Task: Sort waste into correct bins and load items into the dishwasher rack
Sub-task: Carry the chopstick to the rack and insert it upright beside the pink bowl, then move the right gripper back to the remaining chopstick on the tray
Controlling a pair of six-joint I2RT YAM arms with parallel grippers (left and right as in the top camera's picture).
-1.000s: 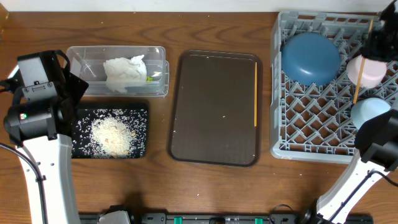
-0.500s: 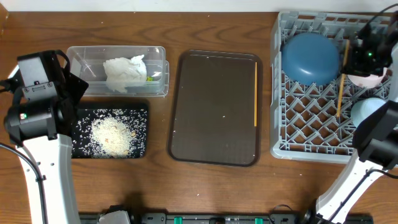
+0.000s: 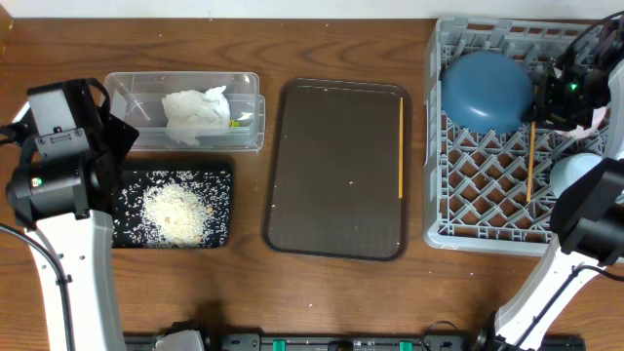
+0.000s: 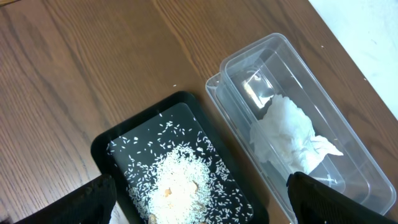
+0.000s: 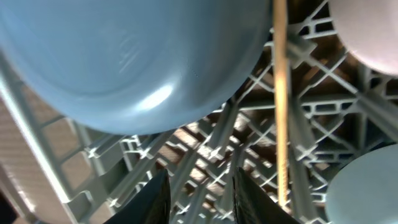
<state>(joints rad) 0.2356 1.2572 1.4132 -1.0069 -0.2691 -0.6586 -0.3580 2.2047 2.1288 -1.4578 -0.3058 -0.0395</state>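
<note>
My right gripper (image 3: 561, 93) (image 5: 199, 186) is open and empty over the grey dishwasher rack (image 3: 487, 200). A wooden chopstick (image 3: 530, 161) (image 5: 281, 93) lies on the rack's lattice just right of my fingers. The dark-blue bowl (image 3: 486, 90) (image 5: 124, 56), light-blue bowl (image 3: 575, 171) (image 5: 367, 186) and white-pinkish bowl (image 5: 373, 31) are in the rack. A second chopstick (image 3: 401, 146) lies on the brown tray. My left gripper (image 3: 97, 136) (image 4: 199, 205) is open above the black tray (image 3: 219, 175) (image 4: 118, 140) of rice (image 3: 175, 210). The napkin (image 3: 195, 115) (image 4: 289, 134) lies in the clear tub (image 3: 127, 88).
The dark brown serving tray (image 3: 336, 171) lies in the middle of the wooden table, with a few rice grains on it. A small yellow-green scrap (image 3: 234, 122) shows beside the napkin in the tub.
My right gripper moved left and down over the rack with the chopstick, then let it go; the chopstick now lies on the lattice. The left arm has not moved.
</note>
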